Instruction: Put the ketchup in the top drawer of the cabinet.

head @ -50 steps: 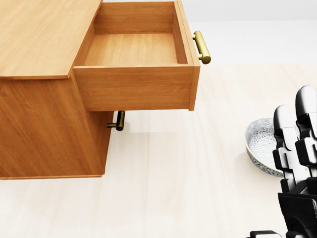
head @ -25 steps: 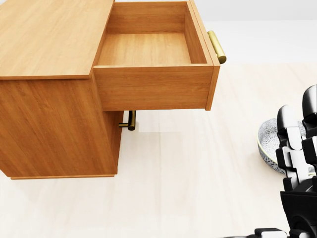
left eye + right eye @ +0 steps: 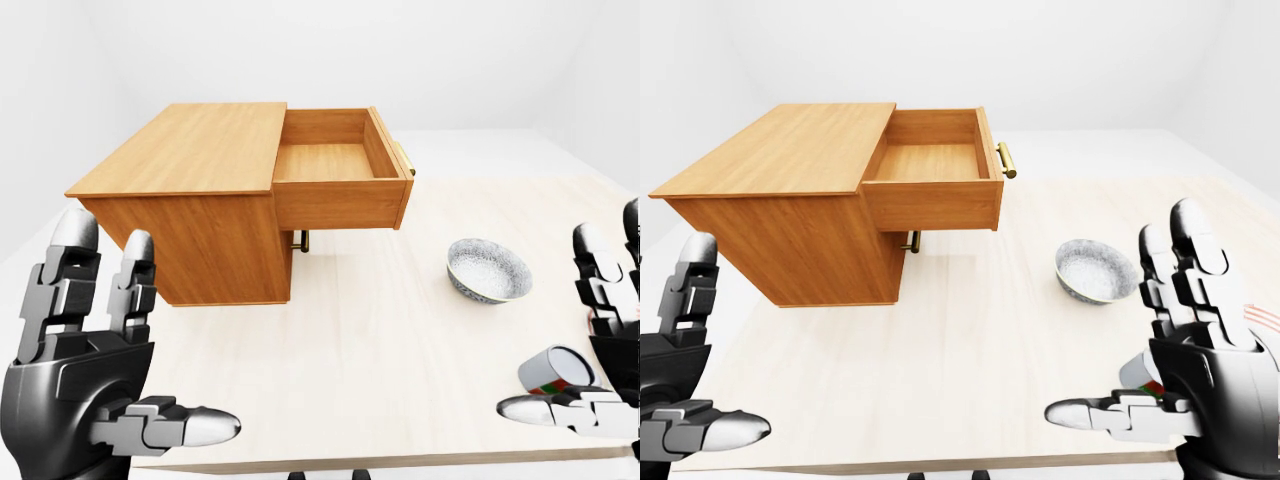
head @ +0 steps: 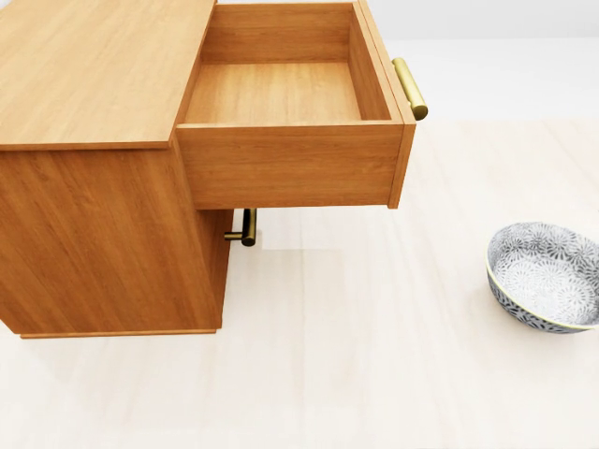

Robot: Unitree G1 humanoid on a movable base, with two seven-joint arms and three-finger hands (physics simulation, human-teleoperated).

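The ketchup bottle (image 3: 555, 370) lies on its side on the pale table near the lower right of the left-eye view, its round end toward me and a red and green label showing. My right hand (image 3: 1125, 325) stands open right beside it, thumb stretched out just under the bottle, and hides most of it in the right-eye view. Low at the left, my left hand (image 3: 160, 335) is open and holds nothing. The wooden cabinet (image 4: 94, 65) has its top drawer (image 4: 281, 94) pulled out with nothing in it.
A patterned grey bowl (image 4: 547, 276) sits on the table between the drawer and the bottle. The drawer's brass handle (image 4: 409, 89) juts to the right, and a lower drawer's handle (image 4: 245, 227) shows beneath. The table's near edge (image 3: 400, 462) runs just below my hands.
The whole head view shifted right at first, so the camera moved. Since then my right hand has dropped out of the head view, uncovering the bowl.
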